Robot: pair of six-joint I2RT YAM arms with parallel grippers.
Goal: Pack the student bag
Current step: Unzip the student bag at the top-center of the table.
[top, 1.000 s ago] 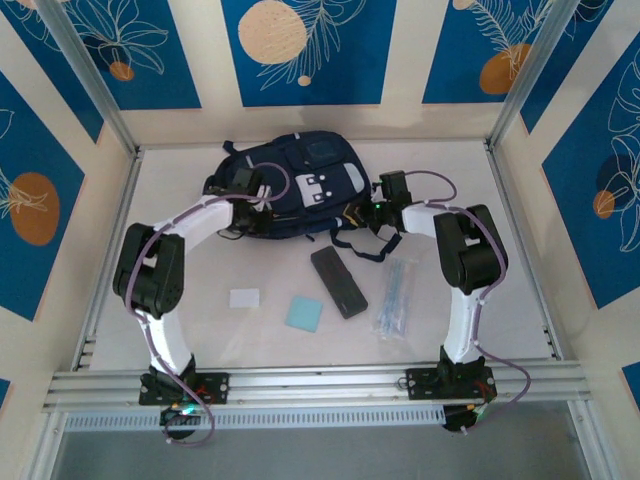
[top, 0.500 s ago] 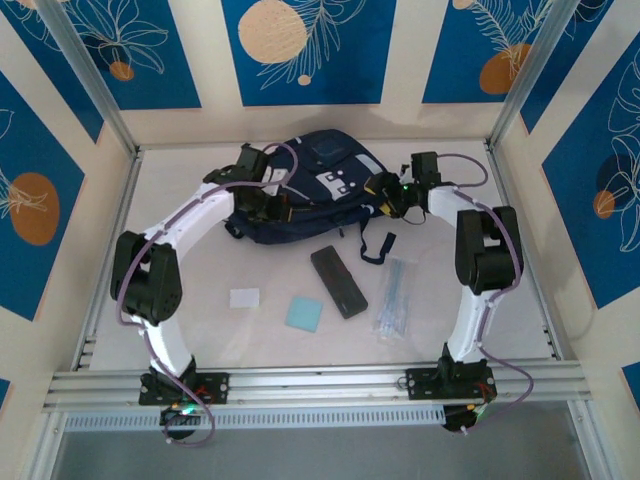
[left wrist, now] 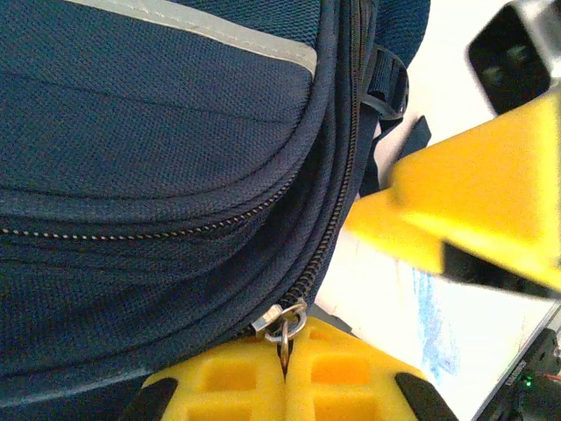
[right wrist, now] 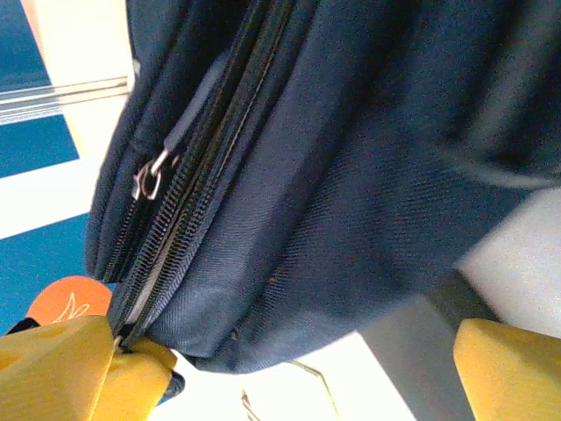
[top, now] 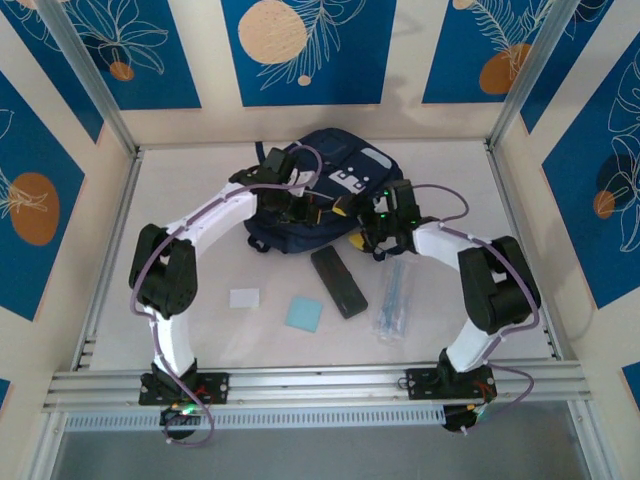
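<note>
White card [top: 244, 297], a blue square [top: 304, 313], a black case [top: 338, 282] and a clear packet [top: 392, 300] lie on the table [top: 180, 250] in front of the bag [top: 330, 165]. None of them is inside it yet. Just past them, at the bag's near edge, sits the right gripper [top: 360, 232]. Its yellow fingers [right wrist: 513, 373] stand wide apart and hold nothing, and the bag's blue cloth is right in front of them. A little further on, along the bag's near side, the left gripper [left wrist: 285, 355] is squeezed tight on the small metal zip pull [left wrist: 282, 326]. The bag itself lies furthest back, flat, with its striped front facing up. I think the step in hand is opening the bag, because the zip looks closed beside the pull. Next, the left gripper should drag the pull along the zip line and keep its tight hold. The right gripper could pinch the cloth near the zip so the bag does not slide. Only then can the things in front of the bag go in.
</note>
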